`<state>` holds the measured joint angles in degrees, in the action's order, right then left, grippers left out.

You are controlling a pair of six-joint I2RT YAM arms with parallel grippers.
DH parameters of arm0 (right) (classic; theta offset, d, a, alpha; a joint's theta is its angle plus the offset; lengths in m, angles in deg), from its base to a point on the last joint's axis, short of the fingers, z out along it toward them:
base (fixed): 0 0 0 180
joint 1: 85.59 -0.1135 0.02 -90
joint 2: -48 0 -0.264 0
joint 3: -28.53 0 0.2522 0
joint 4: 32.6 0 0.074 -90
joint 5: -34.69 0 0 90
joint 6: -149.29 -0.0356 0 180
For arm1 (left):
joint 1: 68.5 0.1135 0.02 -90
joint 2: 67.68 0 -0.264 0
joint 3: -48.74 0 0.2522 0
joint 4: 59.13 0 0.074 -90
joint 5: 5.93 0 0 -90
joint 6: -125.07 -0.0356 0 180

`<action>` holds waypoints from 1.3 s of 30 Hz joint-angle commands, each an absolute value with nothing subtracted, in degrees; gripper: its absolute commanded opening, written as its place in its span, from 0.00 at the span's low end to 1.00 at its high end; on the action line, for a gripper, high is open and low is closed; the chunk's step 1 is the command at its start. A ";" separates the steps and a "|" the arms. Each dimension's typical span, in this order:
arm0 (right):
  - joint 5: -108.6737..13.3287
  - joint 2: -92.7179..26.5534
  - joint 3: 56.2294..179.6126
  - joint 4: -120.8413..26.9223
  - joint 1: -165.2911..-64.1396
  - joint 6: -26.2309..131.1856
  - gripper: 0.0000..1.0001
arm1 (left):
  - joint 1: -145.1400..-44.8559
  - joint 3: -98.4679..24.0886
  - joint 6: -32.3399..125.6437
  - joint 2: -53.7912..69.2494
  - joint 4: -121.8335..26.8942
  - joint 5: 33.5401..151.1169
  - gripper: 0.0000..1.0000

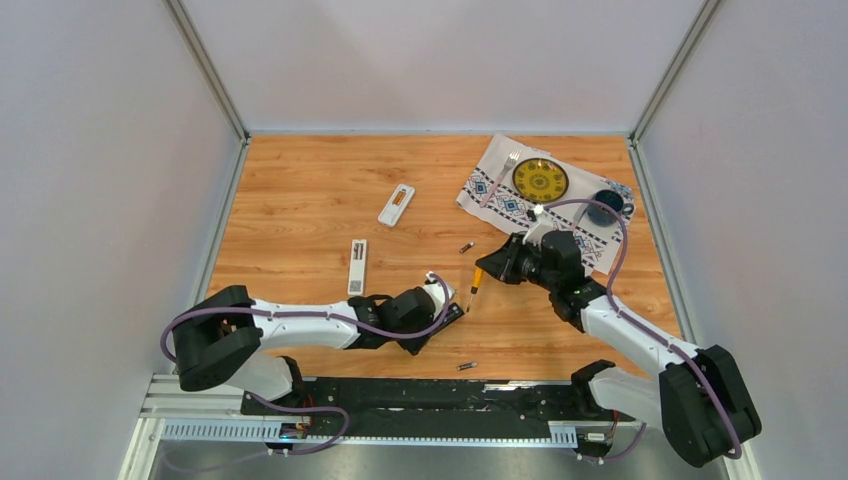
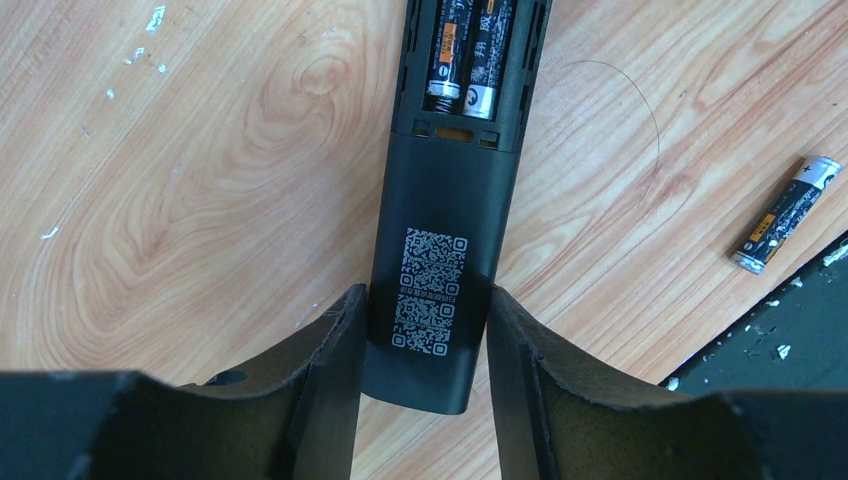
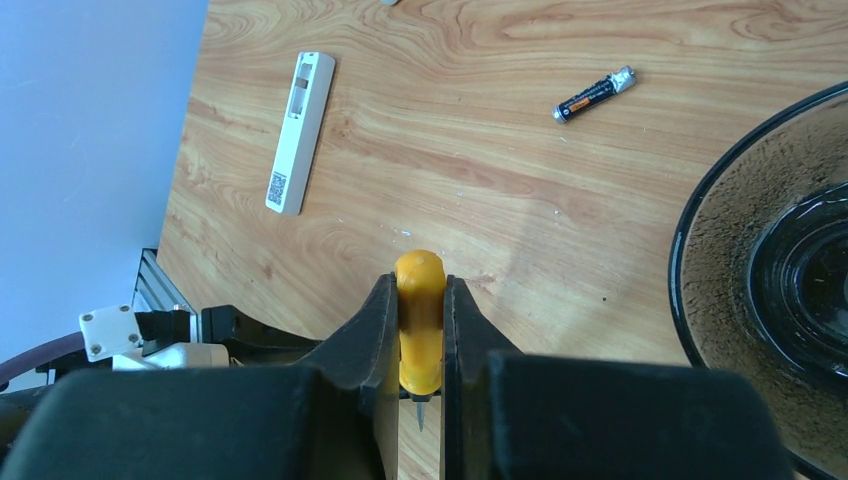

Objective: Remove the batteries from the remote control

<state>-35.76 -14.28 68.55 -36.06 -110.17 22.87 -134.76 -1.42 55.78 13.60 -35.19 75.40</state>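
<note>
your left gripper [image 2: 428, 335] is partly open and clamped on the tail end of the black remote [image 2: 440, 190], fingers [image 2: 335, 350] pressed on both sides by the qr code [image 2: 432, 290]. the remote lies back up on the wooden table [image 2: 200, 200] with the cover off, two batteries [image 2: 462, 60] side by side in the open bay. one loose battery [image 2: 785, 215] lies on the table right of the remote, apart from it. your right gripper [image 3: 419, 290] is nearly closed on the yellow screwdriver [image 3: 420, 330] handle. its tip is close to the remote's open end in the top view, can't tell if it's touching. a second loose battery [image 3: 595, 93] and a white remote [image 3: 300, 130] lie farther out, well apart.
</note>
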 commanded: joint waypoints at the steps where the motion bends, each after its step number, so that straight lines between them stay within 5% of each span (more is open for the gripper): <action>1: -36.33 -15.02 70.41 -32.83 -110.64 23.17 0.00 | -136.52 0.26 57.22 13.62 -35.70 80.29 0.49; 12: -36.59 -15.02 71.11 -33.88 -111.16 24.05 0.00 | -140.66 -0.70 59.07 14.33 -33.59 75.46 0.56; 14: -36.68 -15.02 71.12 -33.97 -111.43 23.96 0.00 | -140.66 -0.35 58.98 12.67 -33.33 75.19 0.86; 23: -36.94 -15.37 71.29 -33.97 -112.04 24.22 0.00 | -140.66 1.14 58.54 4.57 -31.92 72.56 0.86; 39: -36.86 -14.94 72.26 -36.17 -112.22 26.24 0.00 | -140.31 2.90 58.80 9.84 -37.54 70.45 0.82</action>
